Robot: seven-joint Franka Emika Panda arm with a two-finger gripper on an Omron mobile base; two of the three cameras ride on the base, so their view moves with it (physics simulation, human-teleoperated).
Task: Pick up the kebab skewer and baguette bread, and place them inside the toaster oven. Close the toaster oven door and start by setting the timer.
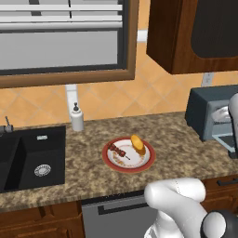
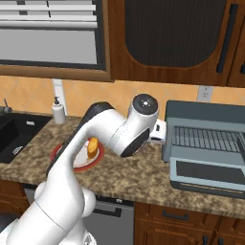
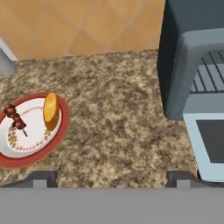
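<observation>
Speckled brown stone, left base view: the table (image 1: 88, 153) carries a red-rimmed plate (image 1: 128, 155) near its front edge.
Plate load: the skewer (image 1: 117, 151) lies on the plate's left half, the baguette (image 1: 137, 144) on its right half, the two apart.
Oven: the oven (image 1: 210, 116) stands at the right end of the table against the tiled wall, partly hidden by the white arm.
Other things: a soap bottle (image 1: 77, 117) stands at the back of the table, and a black sink (image 1: 30, 155) is sunk in at the far left.

Right base view, arm: the white arm bends over the plate and hides most of it; the baguette shows as an orange patch beside the arm.
Oven, this side: the door (image 2: 206, 172) hangs open and down, and the wire rack (image 2: 206, 139) inside shows bare.
End effector, this side: hidden behind the wrist, close to the oven's left wall.

Hand view, end effector: the end effector (image 3: 112, 177) is released, its two dark fingertips spread wide with nothing between them, above bare table.
Plate from the end effector: up and to the left of the left fingertip, well clear of it.
Skewer: at the plate's far left.
Baguette: on the plate's nearer side, closest of the two to the end effector.
Oven from the end effector: to the right, the open door just beside the right fingertip.
</observation>
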